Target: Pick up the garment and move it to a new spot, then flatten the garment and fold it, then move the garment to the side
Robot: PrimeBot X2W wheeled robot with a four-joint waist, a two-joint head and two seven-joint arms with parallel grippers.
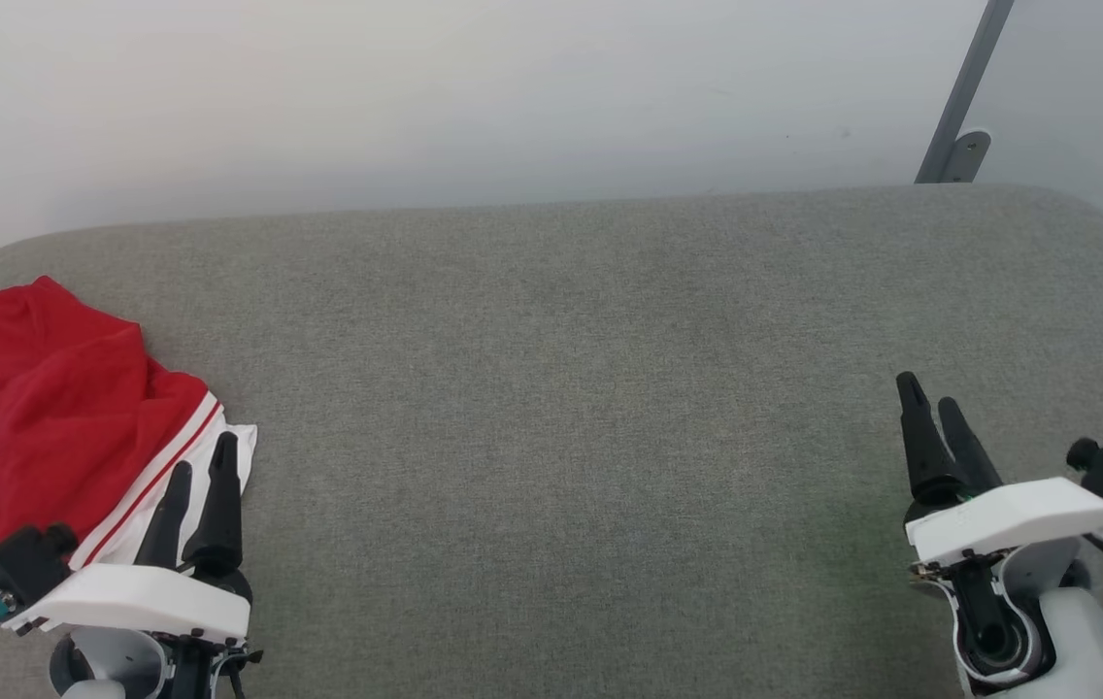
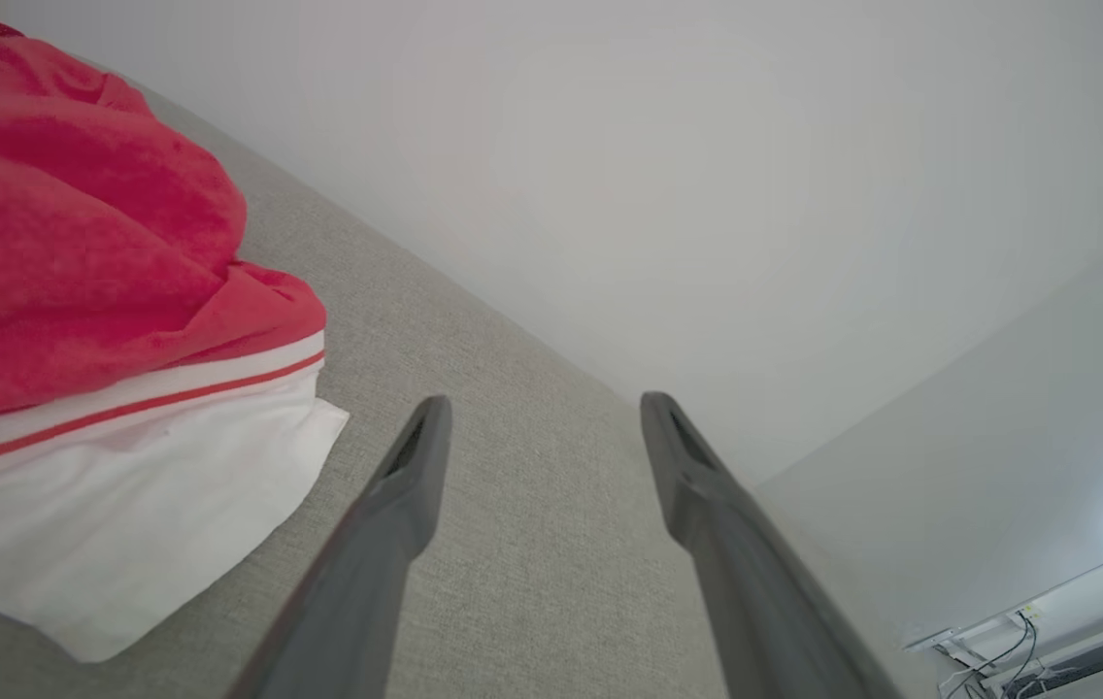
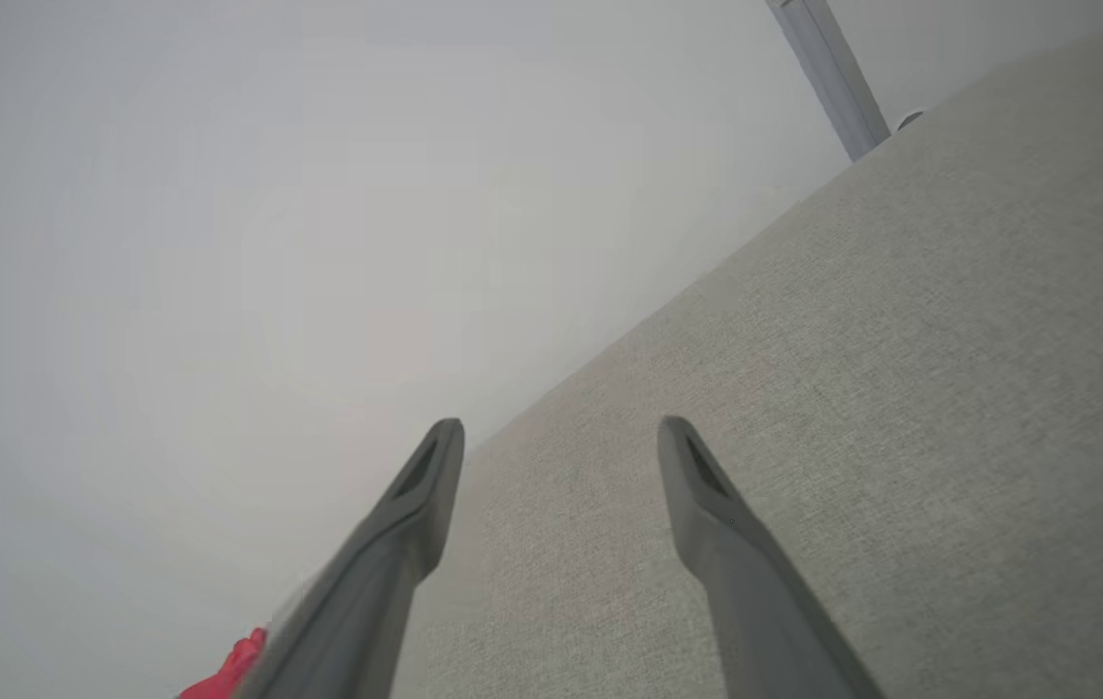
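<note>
1. I am holding my left end effector (image 1: 202, 454) over the grey fabric counter (image 1: 561, 388), fingers spread apart, gripping nothing.
2. The garment (image 1: 56, 408) is lying crumpled just left of that end effector, its white sleeve nearest my fingers and seemingly not touching them.
3. I am holding my right end effector (image 1: 926, 391) spread and empty too, with the garment lying well away to its left.
</note>
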